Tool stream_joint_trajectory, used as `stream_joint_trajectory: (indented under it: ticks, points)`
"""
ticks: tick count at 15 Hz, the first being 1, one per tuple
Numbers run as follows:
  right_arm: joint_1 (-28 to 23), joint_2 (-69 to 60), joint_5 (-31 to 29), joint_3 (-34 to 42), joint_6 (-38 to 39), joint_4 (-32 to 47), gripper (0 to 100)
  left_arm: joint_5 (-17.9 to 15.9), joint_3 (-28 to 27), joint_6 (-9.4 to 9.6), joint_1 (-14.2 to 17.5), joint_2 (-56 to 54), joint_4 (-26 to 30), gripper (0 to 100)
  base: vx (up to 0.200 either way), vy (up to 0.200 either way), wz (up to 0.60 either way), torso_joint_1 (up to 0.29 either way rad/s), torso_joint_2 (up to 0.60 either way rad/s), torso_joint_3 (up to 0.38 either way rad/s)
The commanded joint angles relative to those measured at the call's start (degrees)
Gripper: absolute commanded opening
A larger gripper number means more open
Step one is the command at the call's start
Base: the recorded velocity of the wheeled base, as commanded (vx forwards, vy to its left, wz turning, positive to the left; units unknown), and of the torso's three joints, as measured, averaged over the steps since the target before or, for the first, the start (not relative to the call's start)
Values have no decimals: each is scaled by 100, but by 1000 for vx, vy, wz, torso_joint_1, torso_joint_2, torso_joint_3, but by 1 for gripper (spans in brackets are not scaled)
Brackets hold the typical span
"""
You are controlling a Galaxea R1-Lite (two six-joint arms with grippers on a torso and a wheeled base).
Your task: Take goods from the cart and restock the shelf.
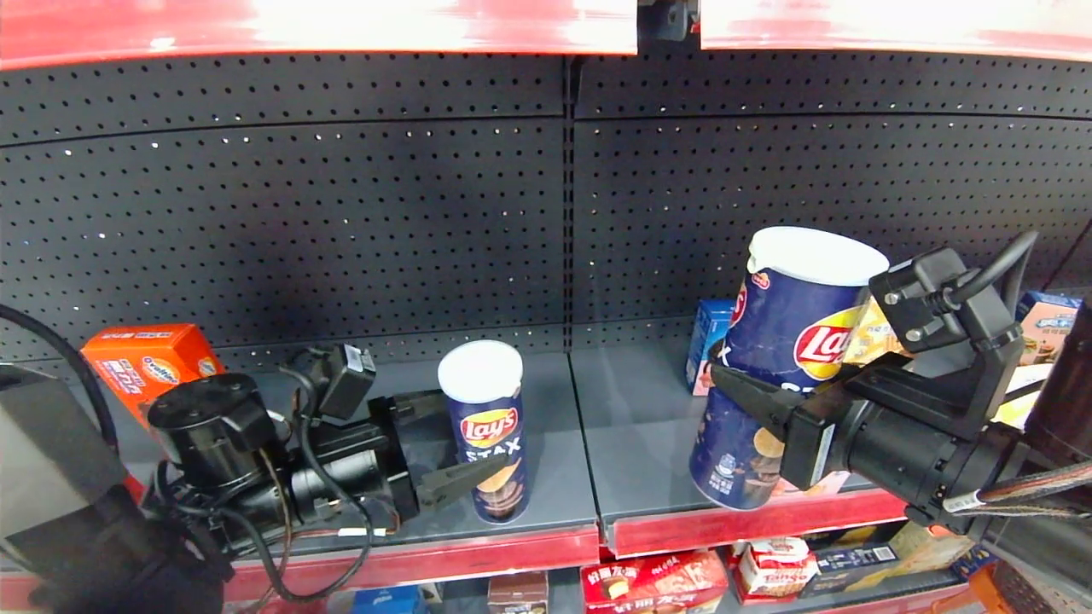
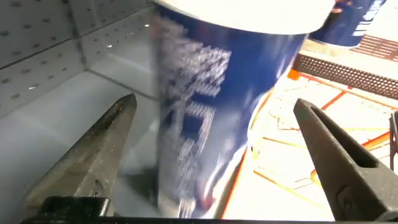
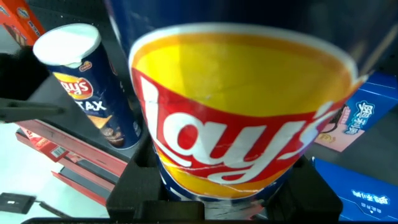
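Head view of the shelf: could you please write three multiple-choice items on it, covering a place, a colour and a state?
1. Where is the orange box? A. left end of the shelf B. right end C. atop a can
2. What colour is the lid of the standing chip can? A. red B. white C. green
3. How is the left gripper? A. open B. shut on the can C. shut on the box
A: it sits far left. B: white top. A: its fingers stand apart around the can.
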Motion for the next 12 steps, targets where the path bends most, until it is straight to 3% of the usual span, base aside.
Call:
stream_joint_trajectory:
  ticks: [1,5,7,9,10,12]
  points:
    - [-7,7,-2,7,7,-3,0,-1,465,31,173,-587,-6,100,0,0,0,0,0,0]
    - [-104,24,-2,7,-1,-11,0,-27,1344,48,956,-1501,-6,100,0,0,0,0,0,0]
    - [-130,42,-2,7,16,-3,0,-18,1845,31,1043,-1949,-6,100,0,0,0,0,0,0]
    - [-121,33,-2,7,34,-3,0,79,1950,40,1272,-2222,12,100,0,0,0,0,0,0]
    - [-121,24,-2,7,25,-3,0,246,1950,40,1404,-2318,12,100,0,0,0,0,0,0]
    - [-130,24,-11,-2,25,-3,0,1397,1950,13,1439,-2468,29,100,0,0,0,0,0,0]
